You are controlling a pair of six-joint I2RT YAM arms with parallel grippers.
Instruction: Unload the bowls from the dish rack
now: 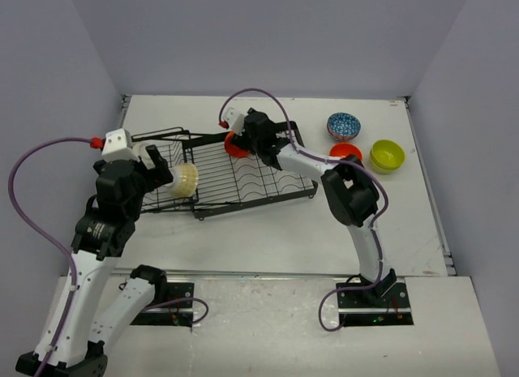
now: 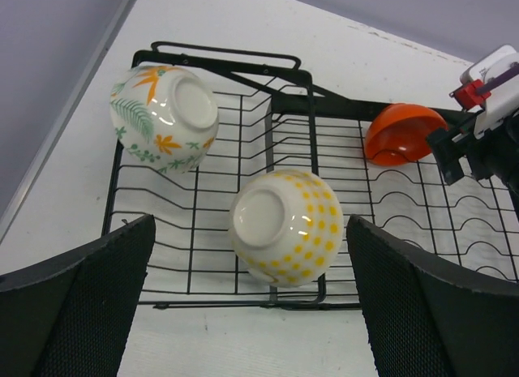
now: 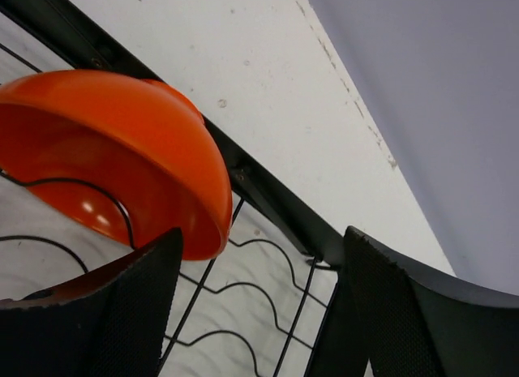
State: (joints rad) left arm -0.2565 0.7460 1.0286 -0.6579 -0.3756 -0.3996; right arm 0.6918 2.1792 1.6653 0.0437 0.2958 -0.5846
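Grey walls on 3 sides, white table (image 1: pixel 268 231) between them. Across the middle-left of the overhead view, black dish rack (image 1: pixel 243 200), long side running left to right.

At the rack's left end, left tool (image 1: pixel 160 173), fingers (image 2: pixel 81 304) spread wide, nothing gripped. Upper left of the left wrist view: leaf-marked cream bowl (image 2: pixel 162 117), base up, lying in the rack's smaller end section. Centre of that view: yellow-dotted bowl (image 2: pixel 284 227), base toward the camera, resting at the bar between the 2 sections, ahead of the open fingertips with a gap showing on either side.

Further right, at the rack's far rail, plain orange bowl (image 1: pixel 233 147), propped on its side among the curved dividers. Right beside it, right tool (image 1: pixel 246 140), likewise wide open, nothing clamped. In the right wrist view, 1 finger (image 3: pixel 89 312) low against the bowl's rim, actual contact impossible to tell.

Upper right of the overhead view, 3 bowls out on the table, well apart from the rack and near each other: blue-and-white patterned bowl (image 1: pixel 344 126), second orange bowl (image 1: pixel 347 151) partly hidden behind the right arm, lime green bowl (image 1: pixel 387 155) furthest right.
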